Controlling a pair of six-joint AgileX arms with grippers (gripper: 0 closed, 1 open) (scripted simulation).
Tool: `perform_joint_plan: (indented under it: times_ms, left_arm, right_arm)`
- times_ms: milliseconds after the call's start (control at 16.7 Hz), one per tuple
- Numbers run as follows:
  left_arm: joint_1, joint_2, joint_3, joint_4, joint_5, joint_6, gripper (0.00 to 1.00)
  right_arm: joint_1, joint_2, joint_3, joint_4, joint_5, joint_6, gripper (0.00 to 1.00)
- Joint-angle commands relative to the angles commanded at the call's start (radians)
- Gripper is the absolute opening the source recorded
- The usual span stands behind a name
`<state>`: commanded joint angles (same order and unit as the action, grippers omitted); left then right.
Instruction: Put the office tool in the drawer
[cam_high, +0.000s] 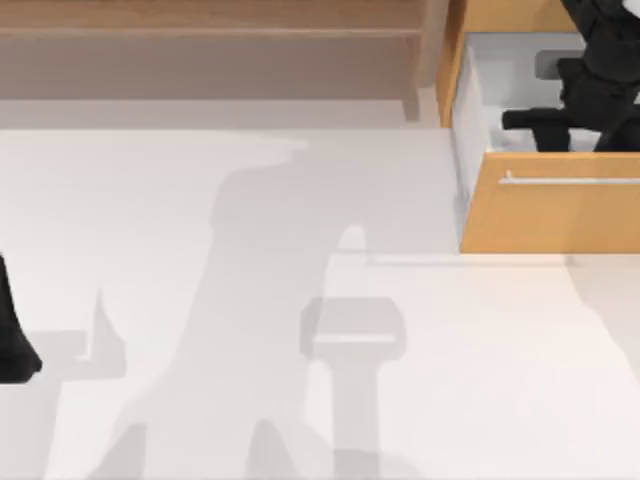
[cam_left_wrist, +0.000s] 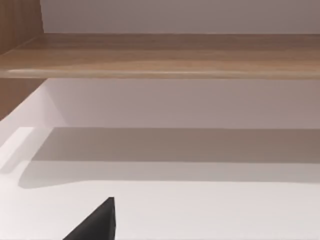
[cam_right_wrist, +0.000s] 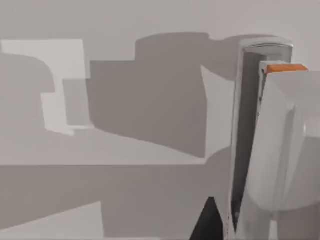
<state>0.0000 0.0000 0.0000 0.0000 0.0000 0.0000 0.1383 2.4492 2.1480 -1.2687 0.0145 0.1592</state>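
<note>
Hanging over the open drawer (cam_high: 548, 215), the right end effector (cam_high: 540, 125) is pinching the small office tool (cam_right_wrist: 272, 150), looking light, hard and slippery, by its slim middle.

White table (cam_high: 200, 300); pale wooden shelf (cam_high: 210, 30) behind; soft shadows.

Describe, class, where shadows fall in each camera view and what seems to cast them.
Top view: broad grey arm shadows cross the white table, and the right gripper hangs over the open drawer. Left wrist view: the wooden shelf shades the wall and table beneath. Right wrist view: blocky shadows lie on the drawer's white floor beside the office tool.
</note>
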Motion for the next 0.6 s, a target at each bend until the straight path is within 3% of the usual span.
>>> perform_joint_plan:
  times_ms: [240,600]
  left_arm:
    - [0.000,0.000,0.000,0.000,0.000,0.000,1.00]
    - [0.000,0.000,0.000,0.000,0.000,0.000,1.00]
  right_arm:
    - [0.000,0.000,0.000,0.000,0.000,0.000,0.98]
    - [0.000,0.000,0.000,0.000,0.000,0.000,1.00]
